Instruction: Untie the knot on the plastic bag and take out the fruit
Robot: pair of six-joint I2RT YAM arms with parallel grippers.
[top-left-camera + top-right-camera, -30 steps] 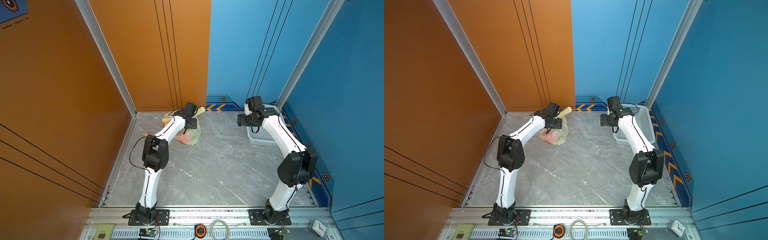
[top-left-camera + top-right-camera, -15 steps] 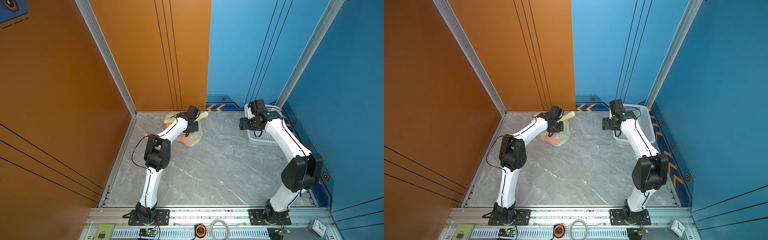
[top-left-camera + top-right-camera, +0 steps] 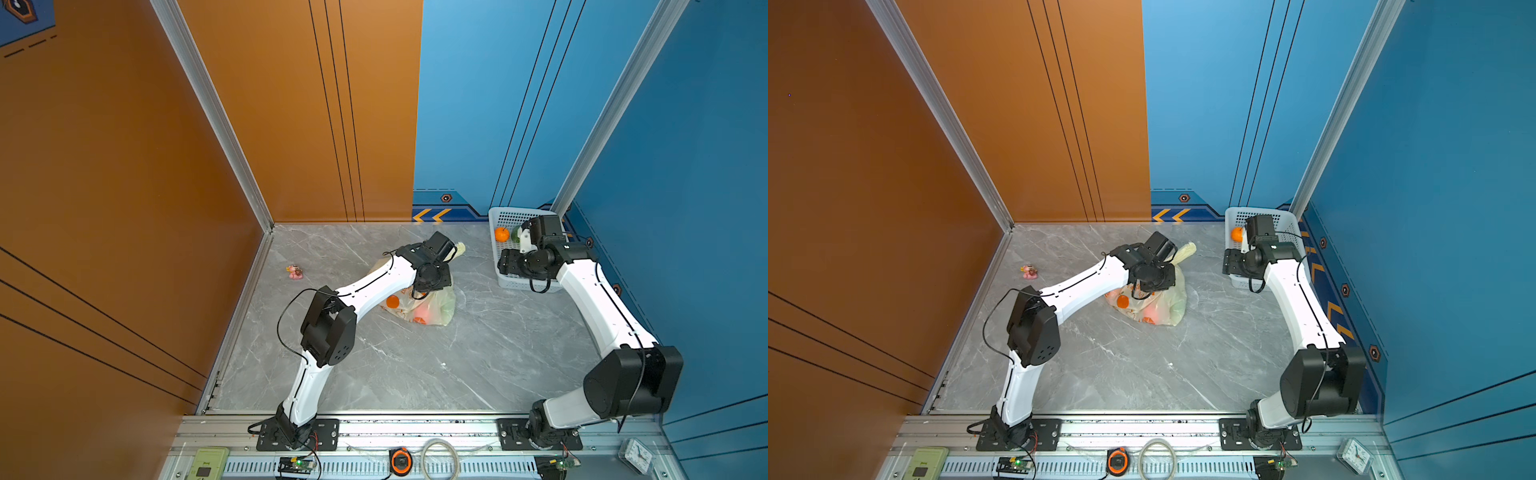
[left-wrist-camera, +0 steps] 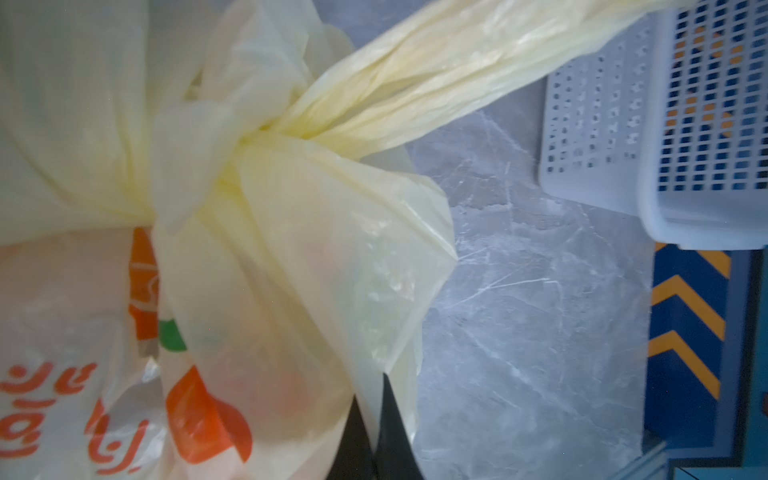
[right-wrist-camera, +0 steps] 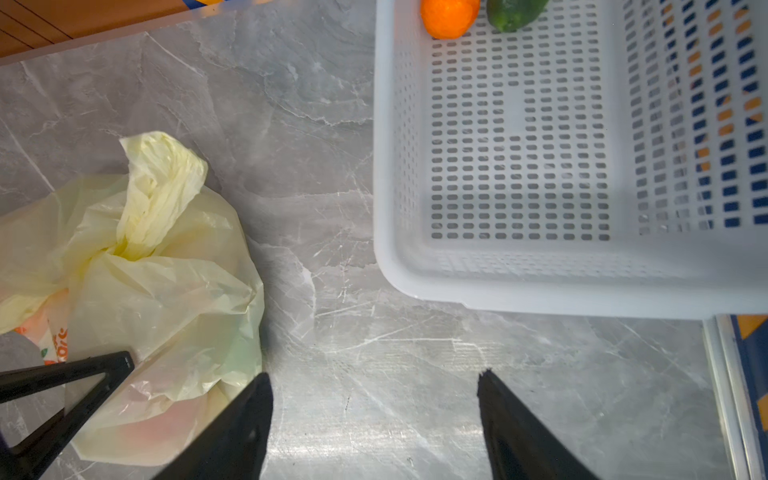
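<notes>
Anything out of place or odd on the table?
A pink toy figure lies alone near the orange wall, apart from everything else. An orange fruit and a green fruit sit in the white basket, though the knot on the plastic bag looks tied.

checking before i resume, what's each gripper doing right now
Left gripper: shut on a fold of the plastic bag.
Right gripper: open, holding nothing.
</notes>
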